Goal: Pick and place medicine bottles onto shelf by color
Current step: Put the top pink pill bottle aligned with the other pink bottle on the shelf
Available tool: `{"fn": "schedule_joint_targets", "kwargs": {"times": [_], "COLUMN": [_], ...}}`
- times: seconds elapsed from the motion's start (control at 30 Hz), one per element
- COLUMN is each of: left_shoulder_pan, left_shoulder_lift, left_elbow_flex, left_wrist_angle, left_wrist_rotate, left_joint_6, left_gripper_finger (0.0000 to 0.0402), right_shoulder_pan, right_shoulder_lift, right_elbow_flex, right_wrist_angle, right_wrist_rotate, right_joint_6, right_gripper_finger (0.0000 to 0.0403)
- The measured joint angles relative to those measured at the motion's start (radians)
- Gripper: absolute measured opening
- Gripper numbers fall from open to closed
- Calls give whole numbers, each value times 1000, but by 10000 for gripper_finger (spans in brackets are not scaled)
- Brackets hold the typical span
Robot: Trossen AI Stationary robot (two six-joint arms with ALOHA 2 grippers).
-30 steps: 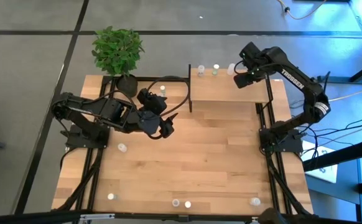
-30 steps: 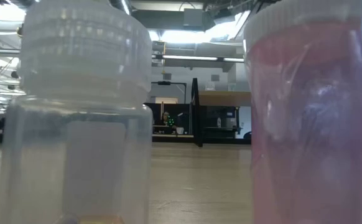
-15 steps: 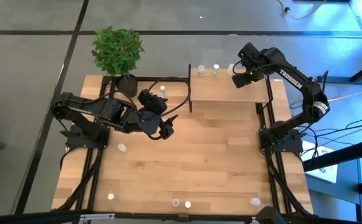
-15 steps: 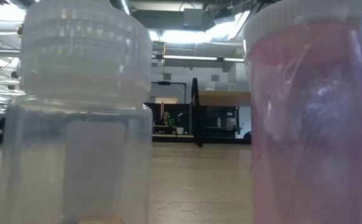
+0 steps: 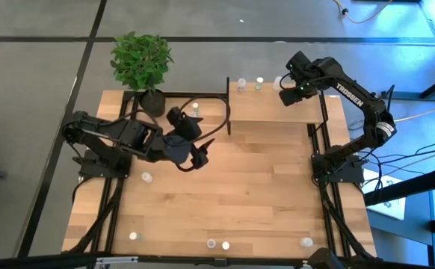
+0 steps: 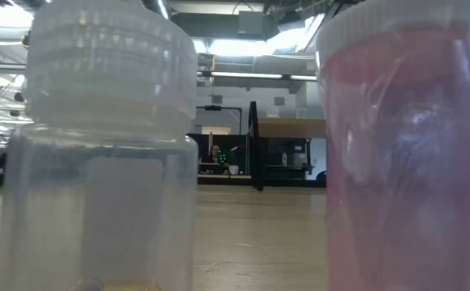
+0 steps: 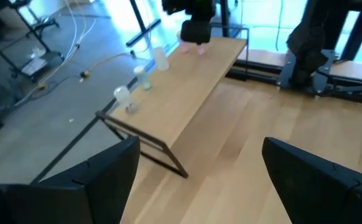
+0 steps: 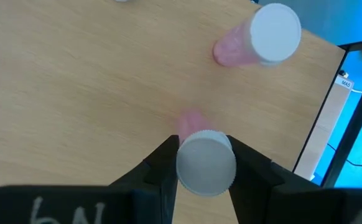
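The right gripper [image 8: 204,163] is closed on a pink medicine bottle [image 8: 204,163] with a white cap, one dark finger [image 8: 162,163] pressed to each side of the cap. It hangs over the far right corner of the shelf [image 5: 277,112], the bottle held just above the light-wood top. Just beside it a second pink bottle [image 8: 259,37] with a white cap stands on the shelf, apart from the held one and close to the shelf's right edge.

Further left along the shelf's far edge stand a pale green-capped bottle [image 5: 260,83] and a white-capped bottle [image 5: 241,84], near each other. The left wrist view shows that same row on the shelf's far edge, with the right gripper at the end of it.

The left gripper [image 5: 200,152] hovers with its fingers [image 7: 94,180] spread wide and nothing between them, above the table [image 5: 225,194] to the left of the shelf and a little nearer than it. Just beyond the left arm a bottle [image 5: 196,107] stands on the table by the potted plant [image 5: 141,63], which sits at the far left corner.

More bottles are scattered on the table: one [image 5: 147,177] at the left just nearer than the left arm, one [image 5: 134,236] at the near left, a pair [image 5: 218,244] at the middle of the near edge, and one [image 5: 306,241] at the near right. In the low view two bottles fill the foreground, a clear one with a white cap [image 6: 110,145] and a pink one [image 6: 409,153].
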State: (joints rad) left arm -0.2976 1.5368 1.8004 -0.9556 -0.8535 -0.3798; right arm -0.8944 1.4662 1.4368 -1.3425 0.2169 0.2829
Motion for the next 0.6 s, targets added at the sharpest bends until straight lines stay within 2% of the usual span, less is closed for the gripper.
{"fn": "schedule_joint_targets", "kwargs": {"times": [0.6], "left_shoulder_pan": [-6], "left_shoulder_lift": [0], "left_elbow_flex": [0], "left_wrist_angle": [29], "left_wrist_rotate": [2], "left_joint_6": [23], "left_gripper_finger": [334], "right_shoulder_pan": [0], "right_shoulder_lift": [0], "right_elbow_flex": [-2], "right_wrist_angle": [-17], "right_wrist_rotate": [-2], "right_joint_6": [16], "right_gripper_finger": [117]}}
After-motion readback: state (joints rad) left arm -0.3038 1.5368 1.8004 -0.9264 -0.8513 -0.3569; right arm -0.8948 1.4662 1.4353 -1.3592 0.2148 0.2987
